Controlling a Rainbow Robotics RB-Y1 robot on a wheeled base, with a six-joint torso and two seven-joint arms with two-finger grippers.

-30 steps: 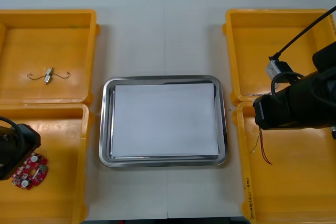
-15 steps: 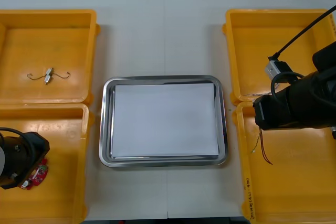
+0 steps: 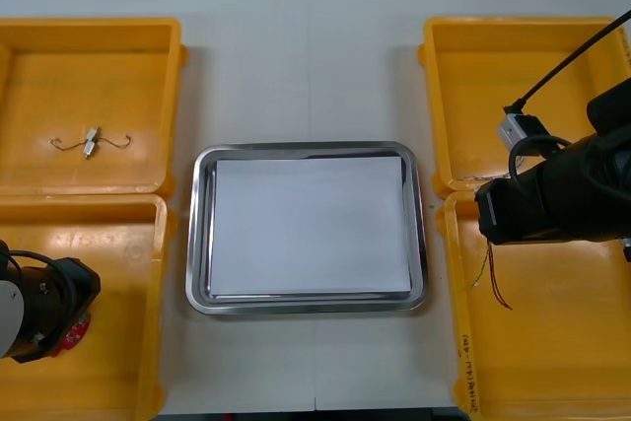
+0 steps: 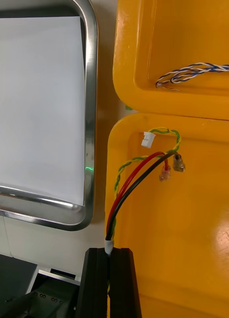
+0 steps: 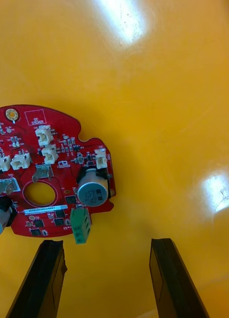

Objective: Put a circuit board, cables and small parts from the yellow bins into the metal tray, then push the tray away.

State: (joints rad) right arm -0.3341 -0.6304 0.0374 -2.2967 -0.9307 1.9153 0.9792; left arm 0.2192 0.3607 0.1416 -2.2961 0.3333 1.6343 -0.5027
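A round red circuit board (image 5: 49,169) lies on the floor of the near left yellow bin (image 3: 128,342). My left gripper (image 5: 108,244) is open just short of it, and the board sits nearer one finger than the other. In the front view the left arm (image 3: 39,308) covers all but a red edge of the board (image 3: 78,329). My right gripper (image 4: 110,251) is shut on the end of a red and yellow cable (image 4: 136,171) over the near right bin (image 4: 193,223). The metal tray (image 3: 197,234), white inside, sits in the middle.
A small metal part (image 3: 92,142) with wire ends lies in the far left bin. A twisted blue and white cable (image 4: 193,73) lies in the far right bin. The tray rim (image 4: 89,99) runs close beside the right bins.
My left arm has moved toward the table's near edge and now hides most of the circuit board in the front view. The right arm has not moved.
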